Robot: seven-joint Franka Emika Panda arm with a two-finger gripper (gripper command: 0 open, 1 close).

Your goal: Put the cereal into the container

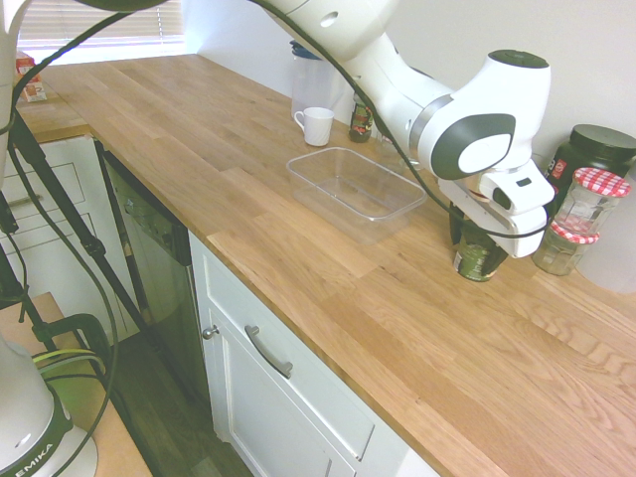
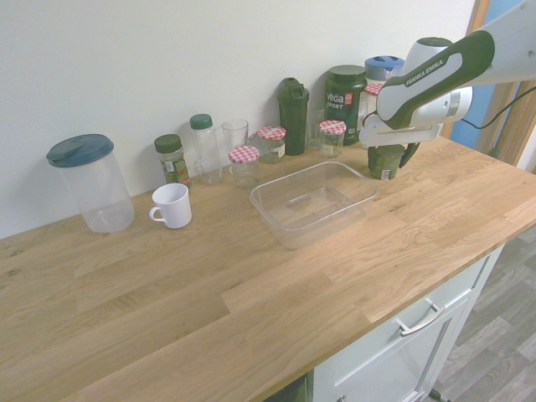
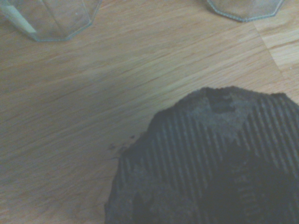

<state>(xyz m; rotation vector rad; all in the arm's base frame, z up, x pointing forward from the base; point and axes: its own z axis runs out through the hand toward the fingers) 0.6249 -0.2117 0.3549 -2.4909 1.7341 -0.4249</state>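
Observation:
The cereal (image 1: 479, 260) is a short green printed pot, standing on the wooden counter near the back wall. My gripper (image 1: 479, 243) has come down over it from above, and the white hand hides the lid in the first exterior view. The second exterior view shows the cereal (image 2: 383, 166) under my gripper (image 2: 387, 157), just right of the container. In the wrist view the ridged dark lid (image 3: 210, 163) fills the lower right. The container (image 1: 348, 184) is a shallow clear tray, empty, lying on the counter left of the pot, also seen as the container (image 2: 314, 201).
Two jars with checkered lids (image 1: 593, 199) and a black tub (image 1: 596, 149) stand close behind the cereal. More jars, a black shaker (image 2: 294, 105), a drinking glass (image 2: 235, 134), a white mug (image 2: 172, 205) and a clear pitcher (image 2: 90, 180) line the wall. The counter's front edge (image 1: 298, 328) drops to cabinets.

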